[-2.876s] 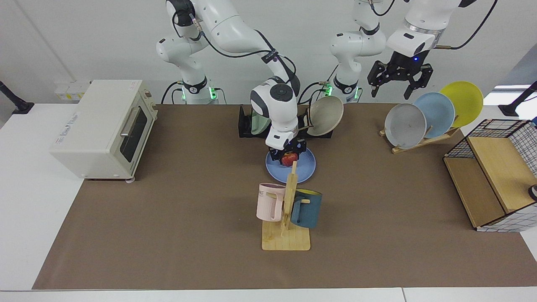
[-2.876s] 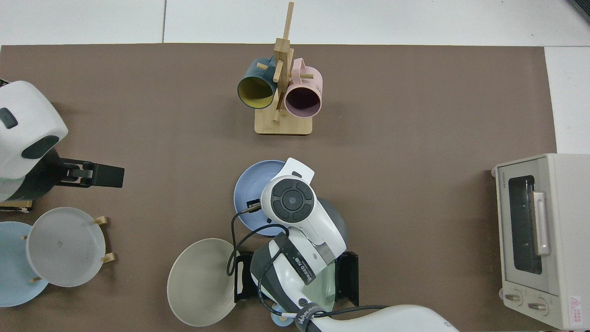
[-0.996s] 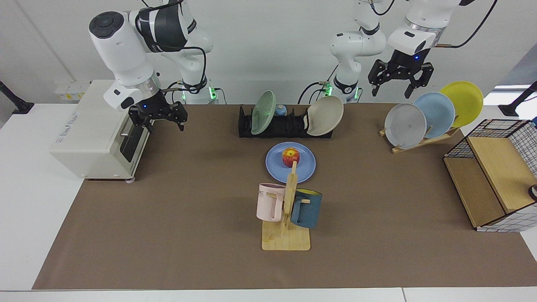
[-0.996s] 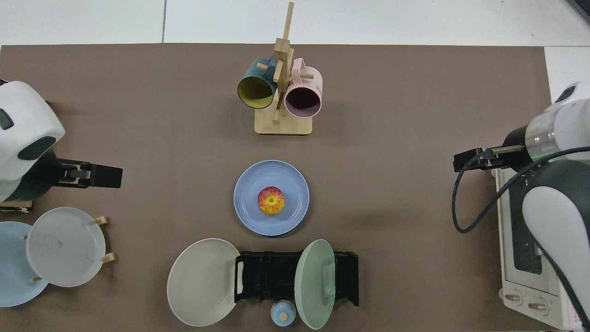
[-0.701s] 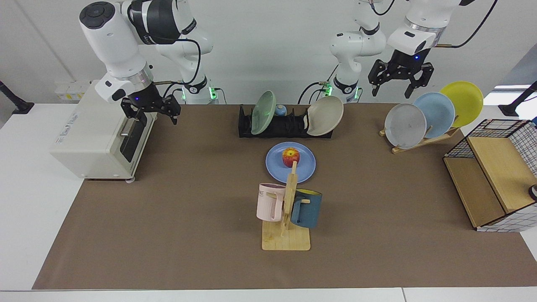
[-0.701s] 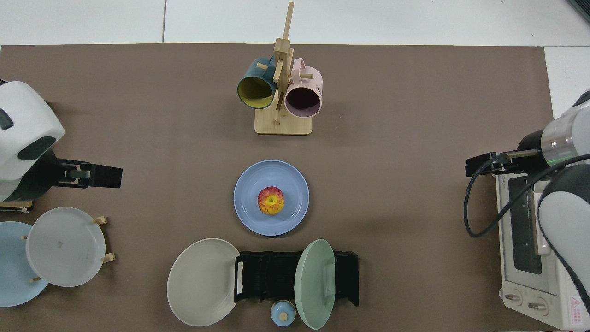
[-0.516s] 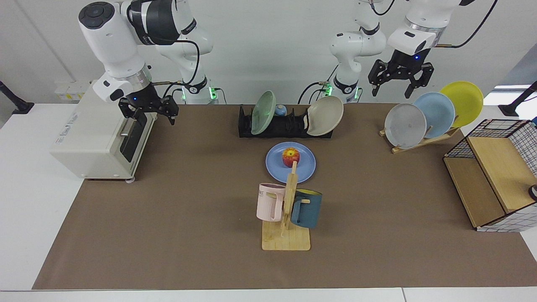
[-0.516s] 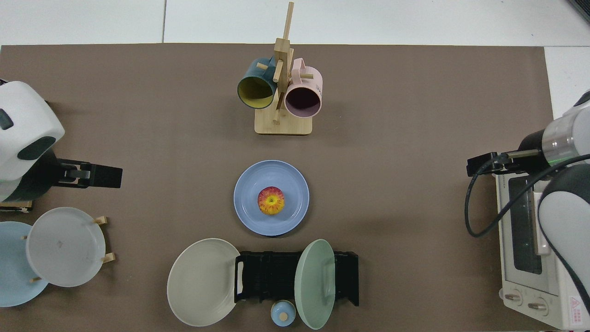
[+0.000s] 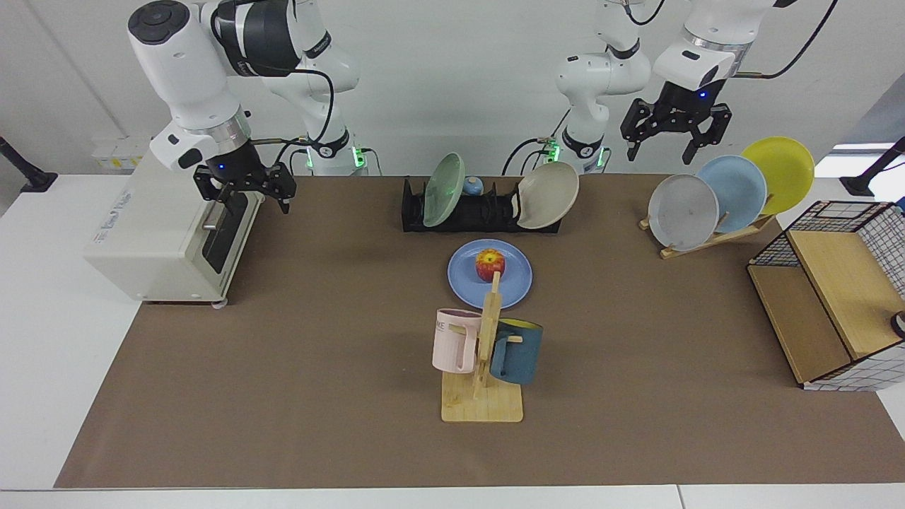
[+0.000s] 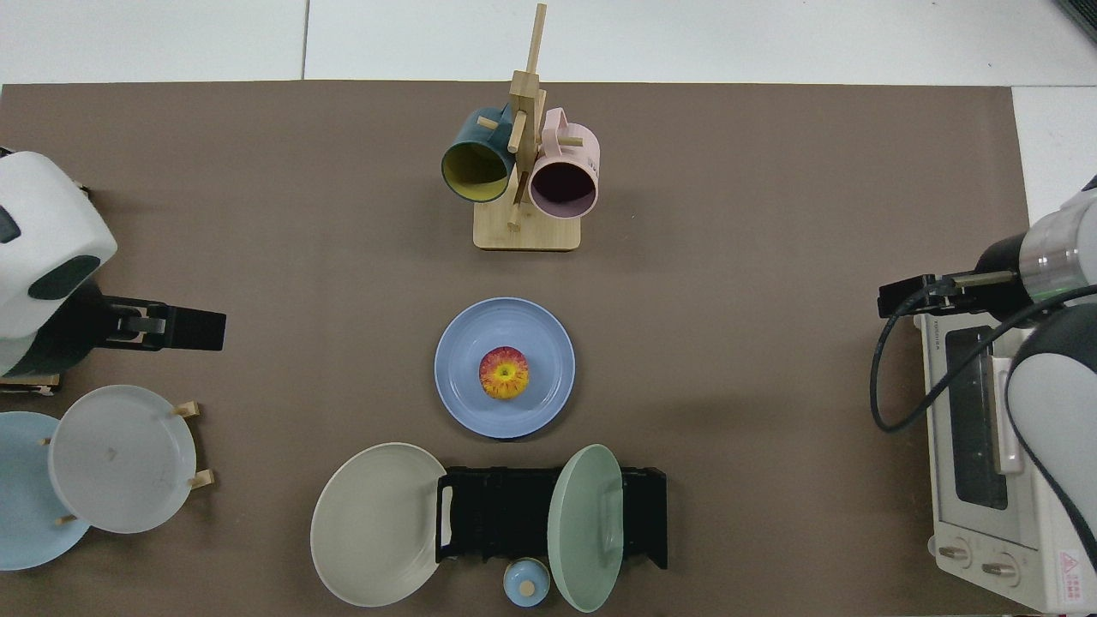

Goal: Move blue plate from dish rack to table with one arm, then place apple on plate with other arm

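The blue plate (image 9: 516,279) (image 10: 463,368) lies flat on the table's brown mat (image 9: 283,353), just in front of the black dish rack (image 9: 484,212) (image 10: 506,514). The red apple (image 9: 489,264) (image 10: 504,373) sits upright at the plate's centre, with no gripper touching it. My right gripper (image 9: 245,196) (image 10: 908,300) hangs open and empty over the toaster oven's front corner, far from the plate. Over by the wooden plate rack, my left gripper (image 9: 661,152) (image 10: 184,330) waits in the air, open and empty.
A toaster oven (image 9: 170,219) stands at one end. A mug tree (image 9: 484,353) with a pink and a dark blue mug is just in front of the plate. The dish rack holds a green plate (image 9: 442,189) and a beige plate (image 9: 548,194). A wooden rack (image 9: 707,205) and a wire basket (image 9: 834,297) fill the other end.
My right gripper let go of the apple on the blue plate, pulled back to the toaster oven, then drifted slightly further away and up. The left arm stayed still.
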